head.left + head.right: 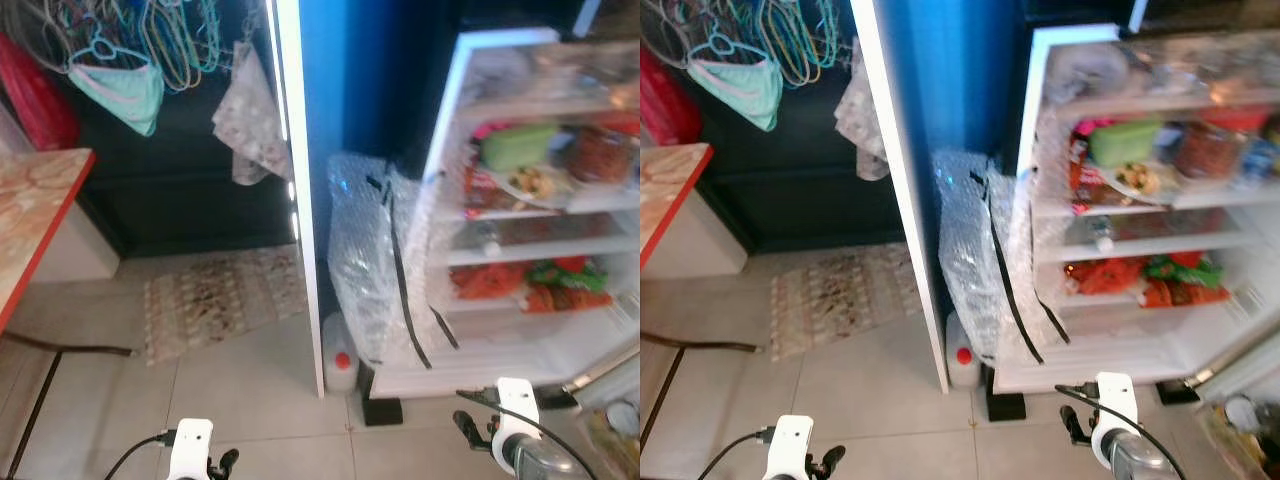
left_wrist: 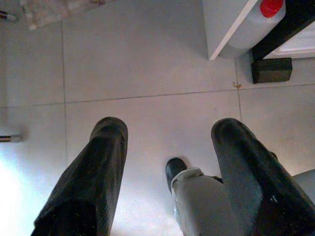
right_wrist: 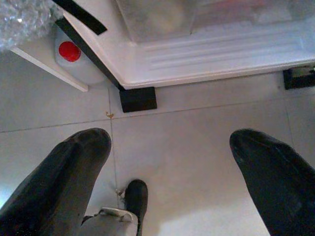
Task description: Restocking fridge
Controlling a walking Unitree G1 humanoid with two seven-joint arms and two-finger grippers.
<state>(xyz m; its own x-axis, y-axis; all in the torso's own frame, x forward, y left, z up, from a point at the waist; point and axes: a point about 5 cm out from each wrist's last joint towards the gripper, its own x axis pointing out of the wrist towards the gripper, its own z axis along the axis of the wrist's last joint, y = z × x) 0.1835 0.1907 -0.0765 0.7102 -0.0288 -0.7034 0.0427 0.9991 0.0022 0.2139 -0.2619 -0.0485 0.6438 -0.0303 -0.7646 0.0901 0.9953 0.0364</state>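
From the head views, the open fridge (image 1: 530, 210) stands ahead to the right, its shelves stocked with food, a bubble-wrapped bundle (image 1: 365, 260) leaning beside it. Both arms hang low. In the left wrist view, the left gripper (image 2: 167, 142) has jaws spread over floor tiles (image 2: 147, 54). In the right wrist view, the right gripper (image 3: 170, 147) has jaws apart, empty, near the fridge's base.

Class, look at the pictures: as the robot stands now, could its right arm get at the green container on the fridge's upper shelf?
Probably not yet. The right gripper hangs low with fingers open over bare floor tiles, and the green container sits high in the open fridge, farther ahead. Nothing blocks the shelf front, so stepping closer and lifting should do it.
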